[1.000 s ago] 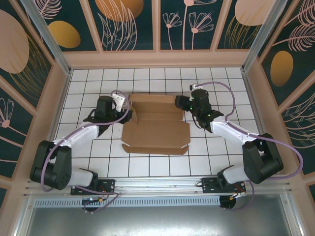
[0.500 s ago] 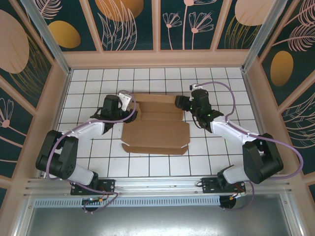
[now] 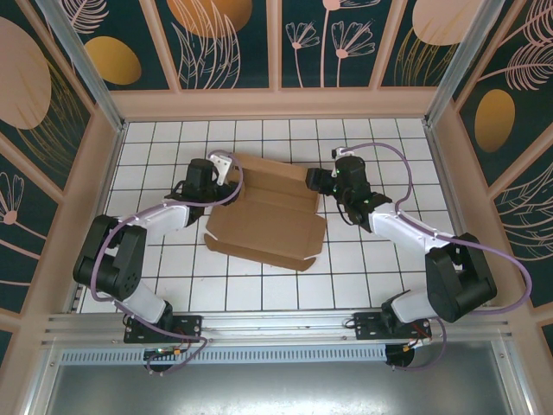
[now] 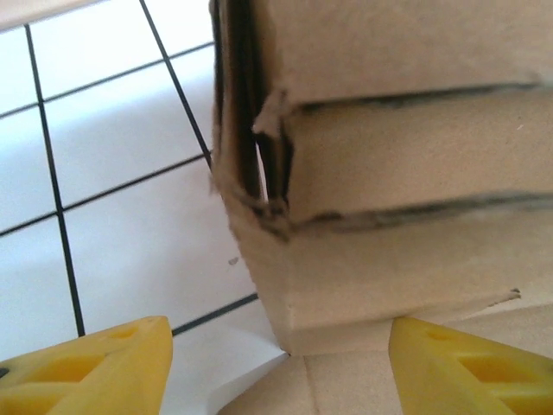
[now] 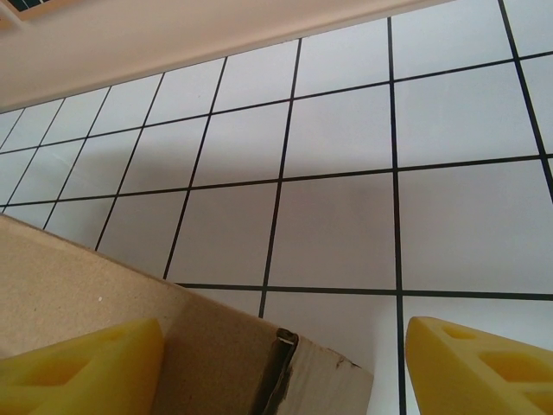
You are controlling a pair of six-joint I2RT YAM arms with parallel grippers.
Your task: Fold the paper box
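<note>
On the left, left gripper right at the far left corner of the paper box, spread wide. Up close, yellow fingertips far apart, with the box corner sitting between them. Brown cardboard there, dull and a bit fuzzy, stacked in folded layers with thin dark gaps and a ragged little tear at the corner.

In the middle, paper box lying flat on the white bench, turned a bit crooked against the black tile lines. Plain smooth top, long straight sides, small notches along the near edge. Lots of bare tiles in front of it, and some more behind it before the tan wall.

On the right, right gripper at the far right corner of the paper box, also spread wide and holding nothing. Up close, yellow tips far apart, a cardboard corner low between them, smooth shiny tiles beyond.
</note>
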